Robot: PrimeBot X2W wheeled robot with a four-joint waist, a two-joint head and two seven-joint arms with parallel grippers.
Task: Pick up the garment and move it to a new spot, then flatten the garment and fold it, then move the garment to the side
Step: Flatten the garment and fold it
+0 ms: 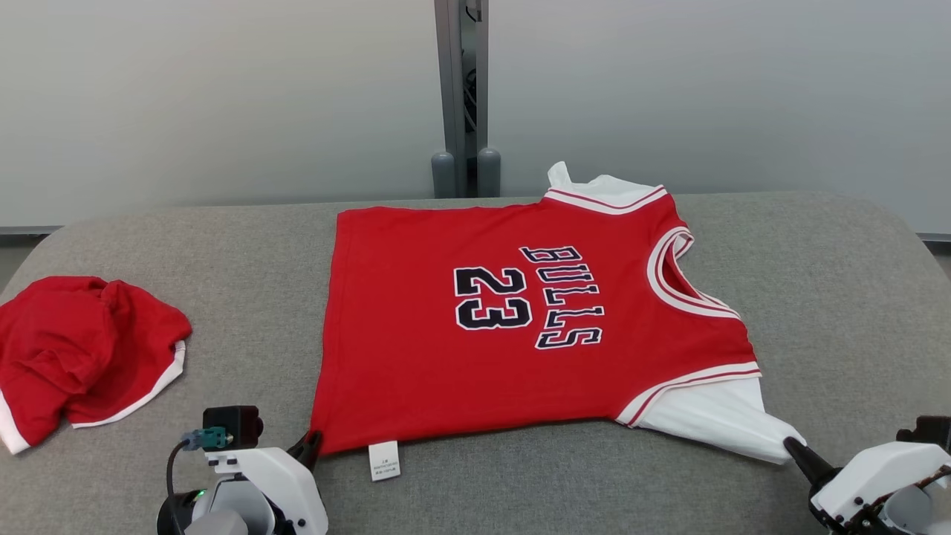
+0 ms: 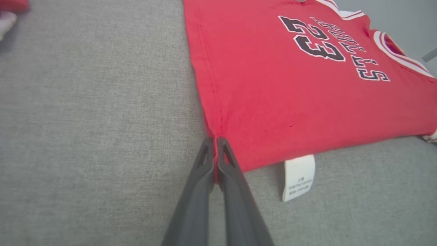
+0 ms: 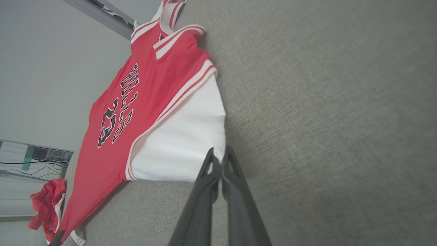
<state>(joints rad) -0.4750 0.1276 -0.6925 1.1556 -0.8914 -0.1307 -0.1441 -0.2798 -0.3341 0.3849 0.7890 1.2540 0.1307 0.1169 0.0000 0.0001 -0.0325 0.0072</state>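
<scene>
1. Jaws of the left gripper (image 1: 308, 446) are pressed together, pinching the near hem corner of the jersey (image 1: 520, 312). The left wrist view shows red cloth between the tips.
2. Just right of that corner, a white label (image 1: 384, 459) sticks out from under the hem onto the table (image 1: 854, 297).
3. The jersey lies flat and print up in the middle of the table, hem to the left and collar to the right.
4. Jaws of the right gripper (image 1: 791, 444) clamp the tip of the near white sleeve (image 1: 713, 416), which is drawn out to a point.
5. Risk, left: the pinch takes only a sliver of hem. A quick lift or uneven pull could slip it free and let that side drop into a crease.
6. Risk, right: the sleeve looks like a thin inner layer. Pulling by it alone may drag it out from the red body and skew the fold line.
7. Risk, both: if one arm rises ahead of the other, the fold probably lands crooked.
8. Room, left: red shorts (image 1: 82, 349) lie crumpled at the table's left end, well apart from the hem, with bare table between.
9. Room, far: the far hem corner and far sleeve reach close to the back edge, so little is spare there.
10. Room, right: bare table runs from the collar to the rounded right edge, the widest free stretch.
</scene>
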